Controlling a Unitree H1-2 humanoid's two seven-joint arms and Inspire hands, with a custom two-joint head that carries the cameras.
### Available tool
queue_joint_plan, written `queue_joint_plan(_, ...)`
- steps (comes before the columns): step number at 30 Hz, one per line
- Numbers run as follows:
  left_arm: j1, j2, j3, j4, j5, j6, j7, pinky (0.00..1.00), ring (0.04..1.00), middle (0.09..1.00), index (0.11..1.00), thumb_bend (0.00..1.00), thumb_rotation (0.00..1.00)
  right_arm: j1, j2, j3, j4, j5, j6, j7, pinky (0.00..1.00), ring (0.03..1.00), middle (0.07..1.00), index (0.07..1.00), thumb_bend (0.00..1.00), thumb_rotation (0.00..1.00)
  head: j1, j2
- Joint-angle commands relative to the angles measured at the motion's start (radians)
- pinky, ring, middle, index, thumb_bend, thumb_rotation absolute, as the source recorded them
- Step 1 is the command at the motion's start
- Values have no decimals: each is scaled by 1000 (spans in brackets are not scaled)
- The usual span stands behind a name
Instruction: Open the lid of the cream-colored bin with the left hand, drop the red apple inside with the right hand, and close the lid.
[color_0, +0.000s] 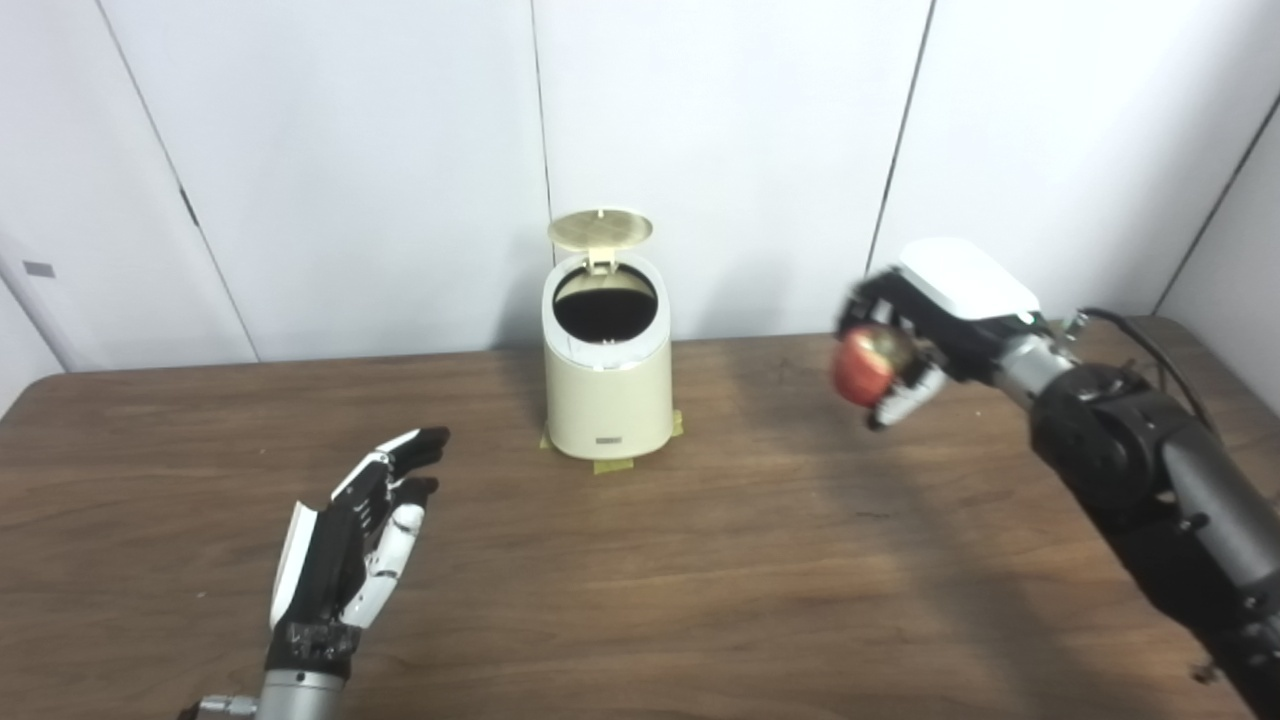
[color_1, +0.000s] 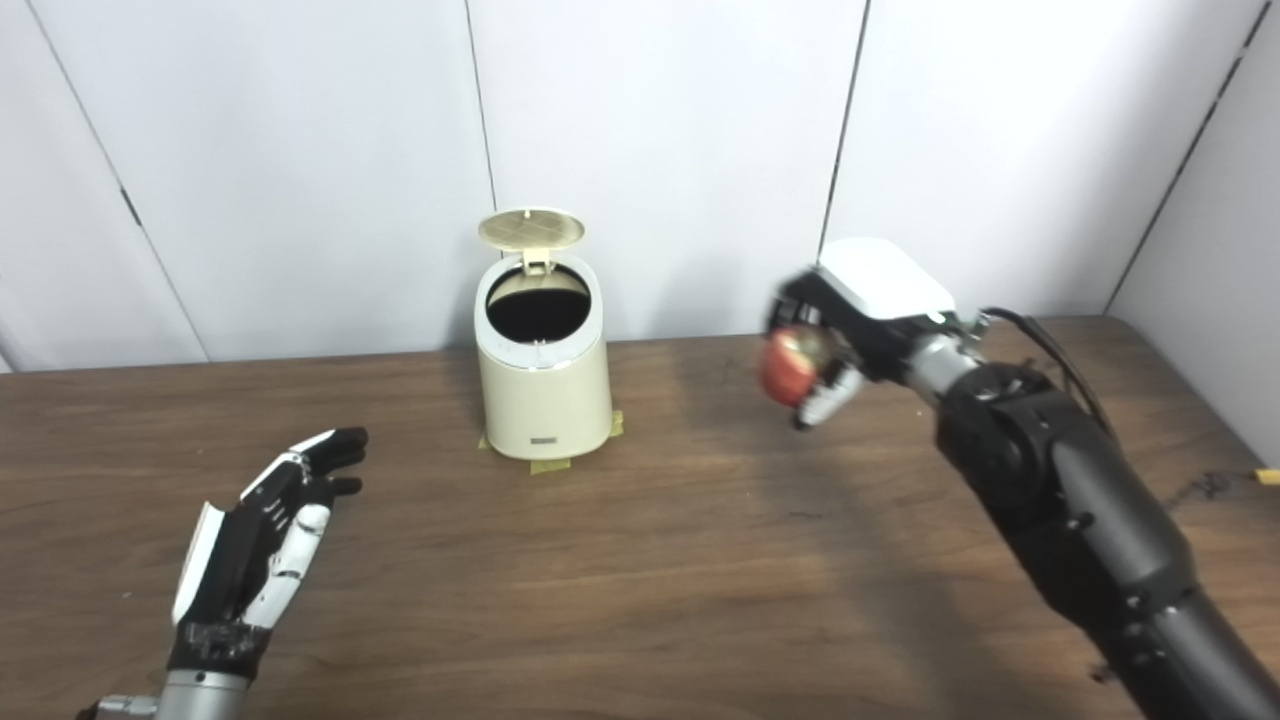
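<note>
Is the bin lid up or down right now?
Up. The lid stands raised behind the rim of the bin, and the dark round opening shows. The left hand is away from it, fingers apart.

The bin bears a label (text unreadable).

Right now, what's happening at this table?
The cream-colored bin stands at the back of the table with its lid flipped up. The right hand holds the red apple in the air, off to the bin's right, not yet over the opening. The left hand is open, low over the table, touching nothing.
</note>
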Motion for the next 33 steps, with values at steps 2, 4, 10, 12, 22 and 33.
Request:
queue_joint_plan(2, -32, -10, 2, -6, -16, -9, 15, 732, 823, 845, 828, 288, 808, -71, 42, 0, -93, -67, 10, 7, 351, 434, 544, 461, 514, 0, -3, -1)
queue_joint_plan(4, -31, -17, 5, 2, -22, 7, 18, 740, 826, 858, 859, 241, 868, -91, 73, 17, -108, -102, 11, 32, 363, 444, 546, 457, 514, 0, 0, -4)
queue_joint_plan(10, -31, -30, 11, 12, -20, 39, 26, 745, 828, 866, 876, 227, 904, -129, 175, 37, -106, -160, -8, 26, 317, 419, 549, 466, 513, 0, 4, -6)
queue_joint_plan(12, -32, -31, 10, 18, -25, 35, 24, 726, 826, 867, 876, 233, 868, -138, 210, 40, -102, -167, -3, 30, 309, 408, 553, 469, 512, 0, 5, -6)
queue_joint_plan(22, -31, -29, -4, 21, -18, 35, 21, 741, 826, 860, 862, 268, 781, -190, 354, 63, 43, -211, -38, -76, 271, 360, 474, 499, 515, 0, 14, -4)
queue_joint_plan(33, -34, -24, -19, 26, -9, 16, 22, 754, 837, 874, 853, 312, 743, -276, 406, 111, 302, -288, -84, -298, 293, 406, 555, 474, 511, 0, 19, -6)
